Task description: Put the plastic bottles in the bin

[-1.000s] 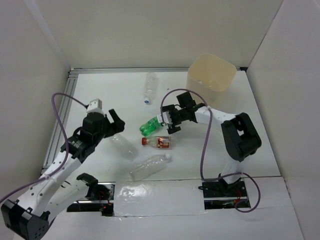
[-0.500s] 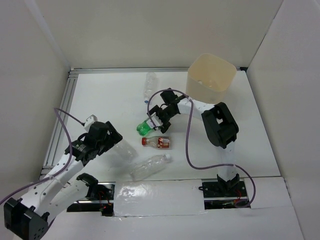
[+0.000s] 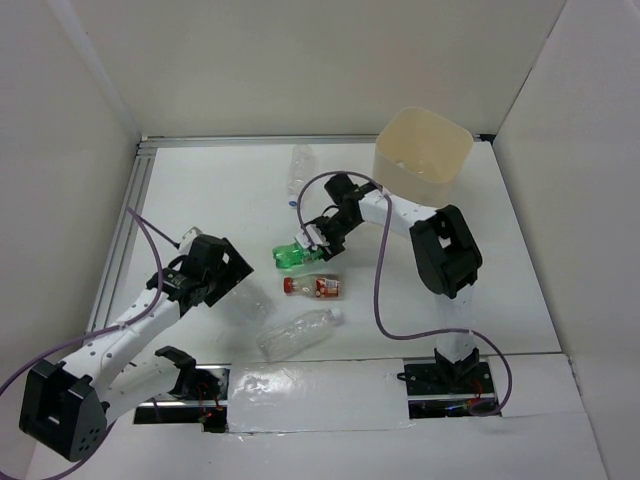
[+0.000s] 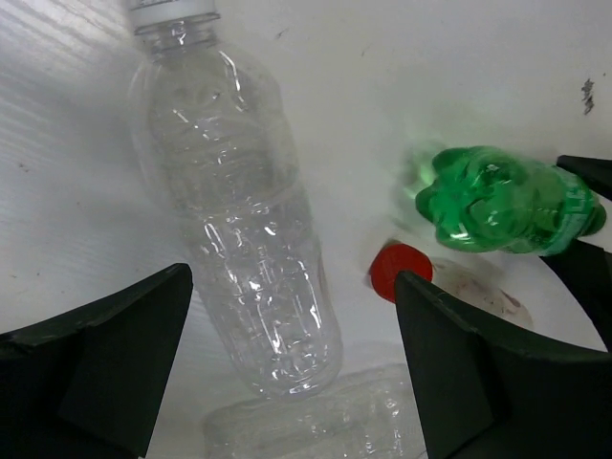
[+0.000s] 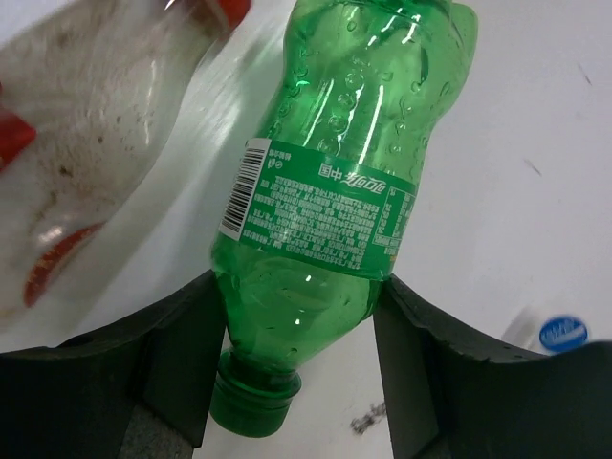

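Observation:
My right gripper [image 3: 318, 238] is shut on the green bottle [image 3: 294, 256]. It holds the bottle at the shoulder just above the cap, low over the table. In the right wrist view both pads touch the green bottle [image 5: 335, 201]. My left gripper [image 3: 218, 272] is open and low over a clear bottle [image 3: 247, 300]. In the left wrist view this clear white-capped bottle [image 4: 244, 249] lies between the spread fingers [image 4: 105, 363]. The red-capped bottle [image 3: 312, 287] lies just in front of the green one. The cream bin [image 3: 455, 135] stands at the far right.
Another clear bottle [image 3: 295, 333] lies near the front edge, close to the one under my left gripper. A clear blue-capped bottle [image 3: 299, 170] lies at the back centre. White walls enclose the table on three sides.
My right gripper has reached left and down onto the green bottle's neck end and closed on it. My left gripper has dropped over the clear bottle.

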Tool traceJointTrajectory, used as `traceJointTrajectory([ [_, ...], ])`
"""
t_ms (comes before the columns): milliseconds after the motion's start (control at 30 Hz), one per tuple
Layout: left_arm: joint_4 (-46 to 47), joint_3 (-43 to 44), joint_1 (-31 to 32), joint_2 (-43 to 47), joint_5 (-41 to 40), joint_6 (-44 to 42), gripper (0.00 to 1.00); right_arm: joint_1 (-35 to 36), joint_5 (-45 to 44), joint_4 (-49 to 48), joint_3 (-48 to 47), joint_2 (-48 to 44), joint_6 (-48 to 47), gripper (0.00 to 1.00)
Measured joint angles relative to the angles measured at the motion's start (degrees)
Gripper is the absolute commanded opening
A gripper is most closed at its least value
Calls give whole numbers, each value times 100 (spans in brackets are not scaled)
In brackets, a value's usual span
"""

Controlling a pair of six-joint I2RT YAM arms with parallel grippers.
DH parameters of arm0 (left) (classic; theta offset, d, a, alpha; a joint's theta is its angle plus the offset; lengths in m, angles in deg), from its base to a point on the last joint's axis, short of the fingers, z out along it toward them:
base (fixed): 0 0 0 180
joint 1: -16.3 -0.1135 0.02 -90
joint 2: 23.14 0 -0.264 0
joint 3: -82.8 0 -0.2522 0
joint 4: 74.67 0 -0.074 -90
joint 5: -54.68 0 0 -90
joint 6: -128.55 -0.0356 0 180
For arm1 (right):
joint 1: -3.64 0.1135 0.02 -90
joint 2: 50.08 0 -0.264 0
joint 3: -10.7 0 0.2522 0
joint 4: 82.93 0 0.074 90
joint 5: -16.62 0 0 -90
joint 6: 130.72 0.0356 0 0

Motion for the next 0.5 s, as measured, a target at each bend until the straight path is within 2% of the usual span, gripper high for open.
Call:
traceJointTrajectory([
  [133, 87, 0, 0, -4, 2, 0, 99, 24, -44, -319, -170, -612, 1705, 14],
  [333, -48, 0, 2, -278, -48, 4, 99, -24, -396, -1073, -1991, -1241, 4218, 14],
  [500, -111, 2, 50, -662, -122, 9, 99, -317, -1056, -1458, -2806, -1606, 5567, 15],
])
